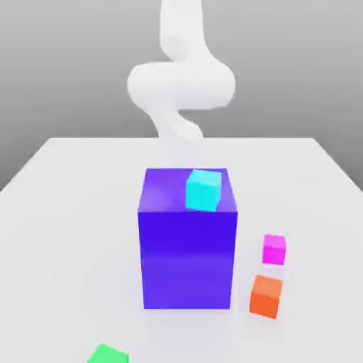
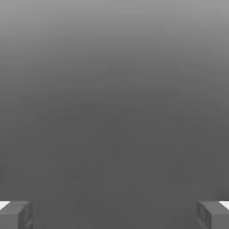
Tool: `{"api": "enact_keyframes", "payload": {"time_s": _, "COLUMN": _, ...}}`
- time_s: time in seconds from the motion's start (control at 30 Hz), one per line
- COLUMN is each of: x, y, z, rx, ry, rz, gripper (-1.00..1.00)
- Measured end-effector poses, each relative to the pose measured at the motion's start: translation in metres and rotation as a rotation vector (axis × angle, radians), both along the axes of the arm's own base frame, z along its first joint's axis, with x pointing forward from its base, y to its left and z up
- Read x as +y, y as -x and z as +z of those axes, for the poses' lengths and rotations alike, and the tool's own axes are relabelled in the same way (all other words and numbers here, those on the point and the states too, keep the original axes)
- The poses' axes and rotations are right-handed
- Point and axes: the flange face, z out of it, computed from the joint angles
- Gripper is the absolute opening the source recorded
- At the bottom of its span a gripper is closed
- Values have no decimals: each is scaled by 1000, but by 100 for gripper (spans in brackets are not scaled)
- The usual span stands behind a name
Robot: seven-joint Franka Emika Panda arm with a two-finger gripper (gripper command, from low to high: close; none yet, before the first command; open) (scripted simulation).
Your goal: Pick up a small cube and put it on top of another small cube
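- arm (image 1: 181, 85): raised, reaching up out of exterior view
- gripper (image 2: 114, 215): spread wide, nothing between fingers
- magenta cube (image 1: 274, 249): apart from hand, toward exterior view's right

Big block (image 1: 187, 259) — glossy, smooth, plastic-looking; robot arm (image 1: 181, 85) — smooth, white.

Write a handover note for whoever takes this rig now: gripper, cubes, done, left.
Gripper: open, fingers wide apart, nothing between them.
Magenta cube: on the table, toward the exterior view's right, just behind the orange cube.
Green cube: at the exterior view's bottom edge, left of the big blue block, partly cut off; its top looks bare.
Done: no stacking of these two.
Left: grasp magenta, set it on green, release.
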Motion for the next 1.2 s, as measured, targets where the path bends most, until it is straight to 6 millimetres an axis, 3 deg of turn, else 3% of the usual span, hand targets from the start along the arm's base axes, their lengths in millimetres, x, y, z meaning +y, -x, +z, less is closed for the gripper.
{"api": "enact_keyframes", "payload": {"time_s": 0.13, "x": 54, "y": -27, "z": -99, "rx": 129, "ry": 84, "rz": 218, "gripper": 0}}
{"api": "enact_keyframes", "payload": {"time_s": 0.3, "x": 121, "y": -18, "z": -225, "rx": 279, "ry": 197, "rz": 502, "gripper": 0}}
{"api": "enact_keyframes", "payload": {"time_s": 0.43, "x": 164, "y": 25, "z": -326, "rx": 399, "ry": 302, "rz": 754, "gripper": 0}}
{"api": "enact_keyframes", "payload": {"time_s": 0.53, "x": 183, "y": 79, "z": -403, "rx": 496, "ry": 397, "rz": 971, "gripper": 0}}
{"api": "enact_keyframes", "payload": {"time_s": 0.6, "x": 186, "y": 120, "z": -446, "rx": 558, "ry": 461, "rz": 1114, "gripper": 0}}
{"api": "enact_keyframes", "payload": {"time_s": 0.7, "x": 186, "y": 141, "z": -479, "rx": 589, "ry": 490, "rz": 1192, "gripper": 0}}
{"api": "enact_keyframes", "payload": {"time_s": 0.9, "x": 185, "y": 144, "z": -524, "rx": 594, "ry": 491, "rz": 1201, "gripper": 0}}
{"api": "enact_keyframes", "payload": {"time_s": 0.93, "x": 184, "y": 145, "z": -531, "rx": 594, "ry": 494, "rz": 1199, "gripper": -100}}
{"api": "enact_keyframes", "payload": {"time_s": 1.2, "x": 184, "y": 145, "z": -529, "rx": 595, "ry": 494, "rz": 1200, "gripper": -100}}
